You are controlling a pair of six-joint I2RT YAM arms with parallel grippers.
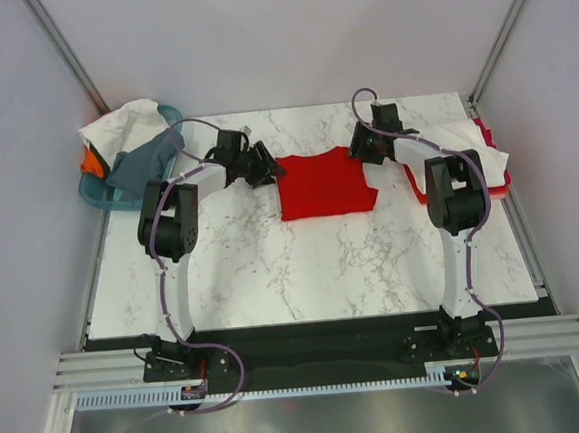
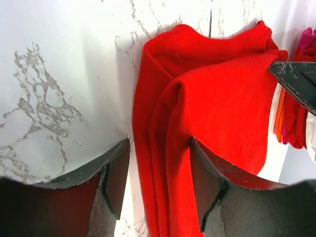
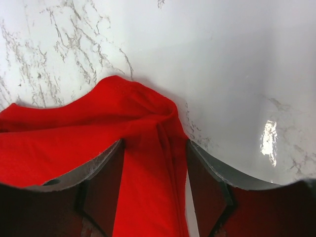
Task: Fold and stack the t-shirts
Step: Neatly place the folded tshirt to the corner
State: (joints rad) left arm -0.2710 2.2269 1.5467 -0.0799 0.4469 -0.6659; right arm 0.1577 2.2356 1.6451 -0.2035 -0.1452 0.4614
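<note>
A bright red t-shirt [image 1: 325, 182] lies folded on the marble table, towards the back. My left gripper [image 1: 262, 165] is at its left edge and my right gripper [image 1: 363, 151] at its right back corner. In the left wrist view the left gripper [image 2: 159, 148] is open astride the layered edge of the red t-shirt [image 2: 217, 98], with bare table beside one finger [image 2: 116, 177]. In the right wrist view the right gripper [image 3: 154, 148] is open over a bunched corner of the red t-shirt [image 3: 113, 113]. Neither pair of jaws presses the cloth.
A teal basket [image 1: 97, 194] at the back left holds white [image 1: 127, 122], grey [image 1: 145, 160] and orange [image 1: 90, 162] tees. A pile of white and red tees [image 1: 464, 143] lies at the back right edge. Grey walls close in both sides.
</note>
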